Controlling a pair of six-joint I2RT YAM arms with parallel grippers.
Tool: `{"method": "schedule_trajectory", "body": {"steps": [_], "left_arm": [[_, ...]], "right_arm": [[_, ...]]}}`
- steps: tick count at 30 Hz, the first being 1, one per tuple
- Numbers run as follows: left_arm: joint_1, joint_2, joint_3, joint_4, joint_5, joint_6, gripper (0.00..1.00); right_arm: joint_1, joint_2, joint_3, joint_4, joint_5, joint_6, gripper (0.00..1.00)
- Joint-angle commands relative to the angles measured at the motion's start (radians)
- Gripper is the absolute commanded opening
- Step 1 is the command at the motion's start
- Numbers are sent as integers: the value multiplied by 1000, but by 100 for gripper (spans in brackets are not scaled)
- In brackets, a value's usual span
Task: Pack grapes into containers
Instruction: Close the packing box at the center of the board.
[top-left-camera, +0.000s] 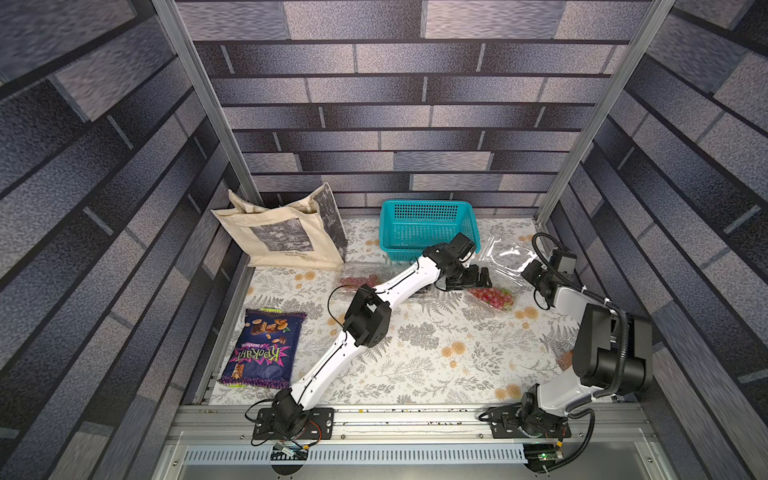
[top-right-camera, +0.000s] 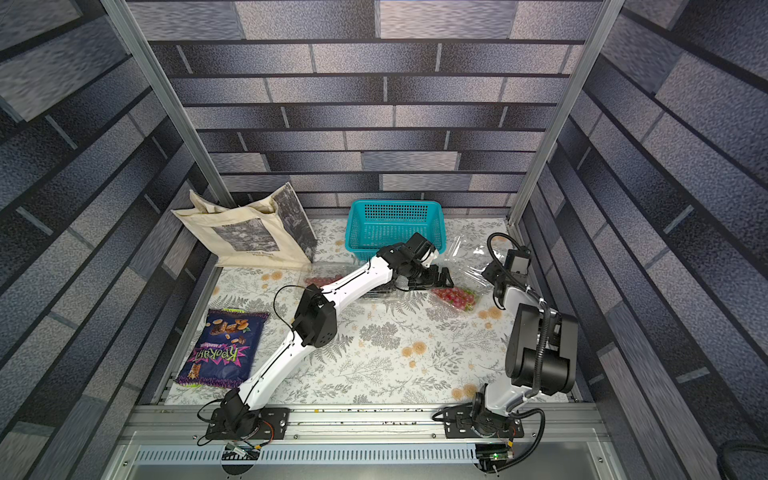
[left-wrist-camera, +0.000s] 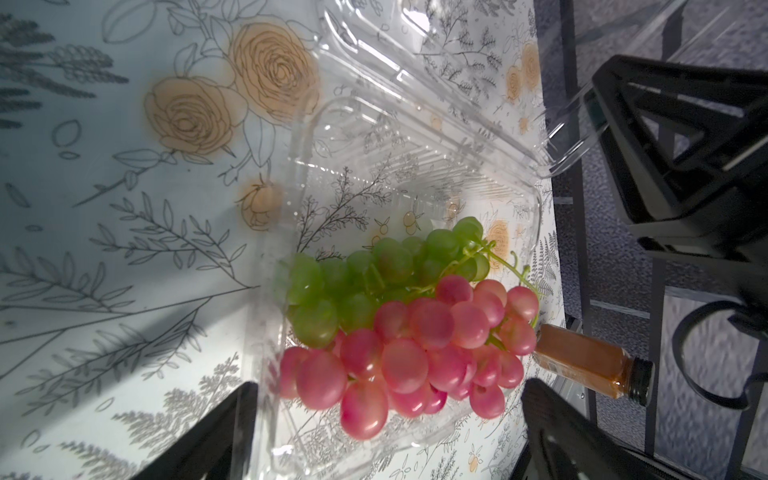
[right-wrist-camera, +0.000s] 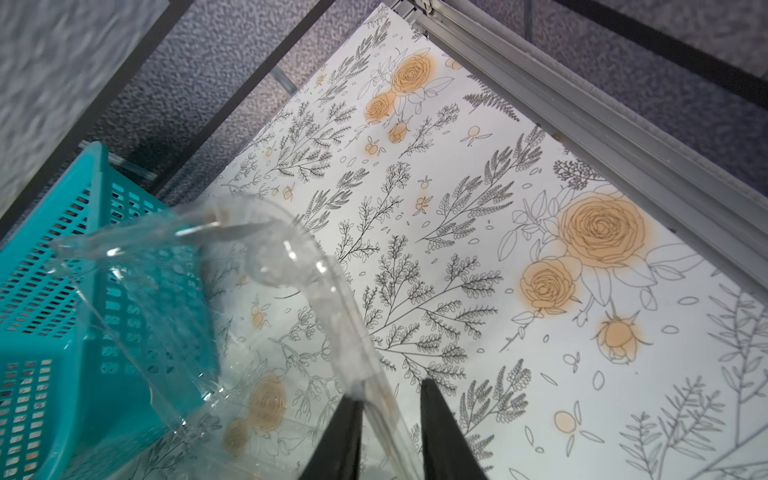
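A clear container (left-wrist-camera: 415, 166) lies open at the right middle of the table, holding a bunch of red grapes (left-wrist-camera: 415, 353) and a bunch of green grapes (left-wrist-camera: 374, 278). Both top views show its red grapes (top-left-camera: 492, 298) (top-right-camera: 455, 297). My left gripper (top-left-camera: 478, 278) (left-wrist-camera: 386, 390) is open, with one finger on each side of the container's near end. The container's lid (top-left-camera: 505, 257) (right-wrist-camera: 291, 266) stands raised. My right gripper (top-left-camera: 524, 272) (right-wrist-camera: 390, 392) has the lid's edge between slightly parted jaws, touching one finger only. A second container (top-left-camera: 357, 270) with red grapes (top-left-camera: 359, 280) lies under my left arm.
A teal basket (top-left-camera: 428, 224) stands at the back, close behind the left wrist. A beige tote bag (top-left-camera: 282, 237) leans at the back left and a purple snack bag (top-left-camera: 266, 345) lies at the front left. A small brown bottle (left-wrist-camera: 590, 365) lies by the right arm.
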Motion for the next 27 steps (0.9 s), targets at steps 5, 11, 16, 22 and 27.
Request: {"method": "schedule_trajectory", "body": {"steps": [5,11,16,22,27], "left_arm": [[11,-17,15,-12,3,5,100],[15,-25,16,-10,1,9,100],[19,-34,15,-14,0,15,100],[25,-51,14,-21,-13,31,100],[36,-62,15,-26,-15,36,100]], "right_arm": [[6,-79,-54,48,-50,4,27],[10,-119,-81,34,-57,-9,27],[26,-148,-117,36,-66,-11,27],[44,-199,-174,33,-54,-21,27],[53,-238,-210,33,-54,-31,27]]}}
